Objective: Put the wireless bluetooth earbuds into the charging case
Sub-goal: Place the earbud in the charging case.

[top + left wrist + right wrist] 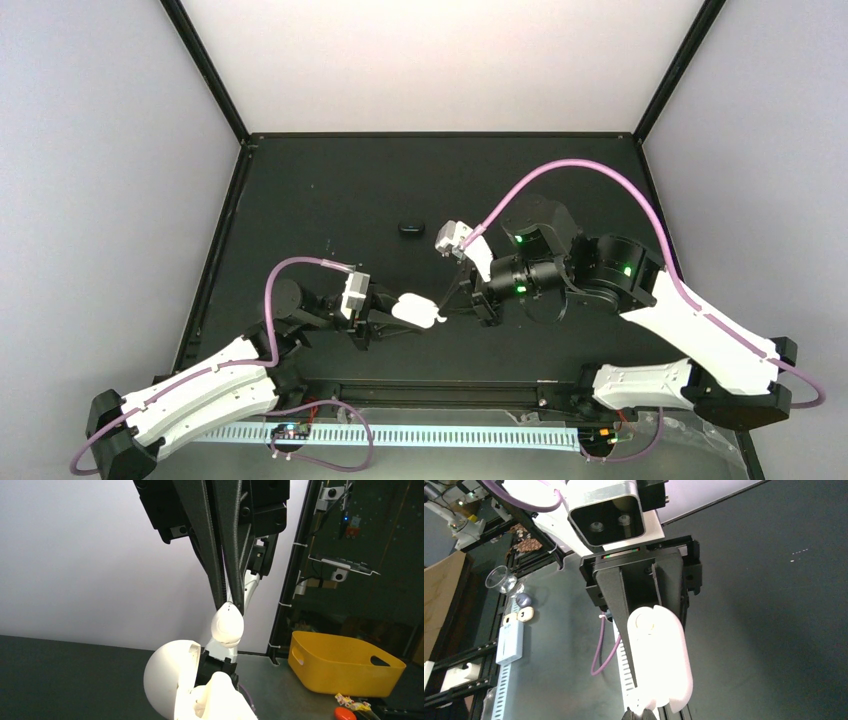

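Top external: blk tabletop [330,190], pale walls [440,60], white case [415,308] held above it.

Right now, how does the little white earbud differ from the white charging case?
The small white pebble-shaped earbud is far smaller than the glossy white plastic charging case. The earbud is pinched at the tips of the right claw; the case sits in the left claw. The earbud is one solid lump, while the case is open, with its lid swung back. Both are white, rounded and held off the table, close together.
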Available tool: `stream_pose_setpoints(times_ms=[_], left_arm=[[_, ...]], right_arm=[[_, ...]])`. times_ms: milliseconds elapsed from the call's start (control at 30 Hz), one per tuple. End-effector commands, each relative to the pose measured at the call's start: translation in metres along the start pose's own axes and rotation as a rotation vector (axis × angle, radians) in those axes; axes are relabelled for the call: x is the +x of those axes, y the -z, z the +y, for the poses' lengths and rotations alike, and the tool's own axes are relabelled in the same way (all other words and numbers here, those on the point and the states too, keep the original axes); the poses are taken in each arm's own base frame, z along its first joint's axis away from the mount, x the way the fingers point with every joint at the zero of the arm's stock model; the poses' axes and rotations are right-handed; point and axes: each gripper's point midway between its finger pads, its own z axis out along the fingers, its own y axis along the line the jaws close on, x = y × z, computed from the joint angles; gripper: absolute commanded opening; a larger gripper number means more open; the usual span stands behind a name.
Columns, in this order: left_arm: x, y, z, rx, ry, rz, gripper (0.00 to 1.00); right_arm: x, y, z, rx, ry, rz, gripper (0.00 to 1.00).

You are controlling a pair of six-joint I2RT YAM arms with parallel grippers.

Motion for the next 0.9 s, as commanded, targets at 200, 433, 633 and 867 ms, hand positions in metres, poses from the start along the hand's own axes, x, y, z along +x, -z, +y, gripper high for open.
stream_pose_setpoints(times_ms=[200,433,633,867], left_arm=[[-0.027,-0.002,-0.002,-0.015,-0.032,-0.071,0.01],[-0.032,-0.001,-0.001,-0.027,-0.026,-0.088,0.01],[-0.035,-0.001,-0.002,-0.027,-0.019,-0.095,0.02],[-0.039,0.0,-0.001,-0.037,-0.014,-0.111,0.02]], right_arm=[[-0.014,-0.009,-0.006,0.061,0.005,-0.04,0.01],[-0.014,-0.013,-0.009,0.075,0.007,-0.04,0.01],[-0.012,-0.016,-0.013,0.092,0.005,-0.036,0.01],[-0.012,-0.017,-0.014,0.107,0.014,-0.035,0.01]])
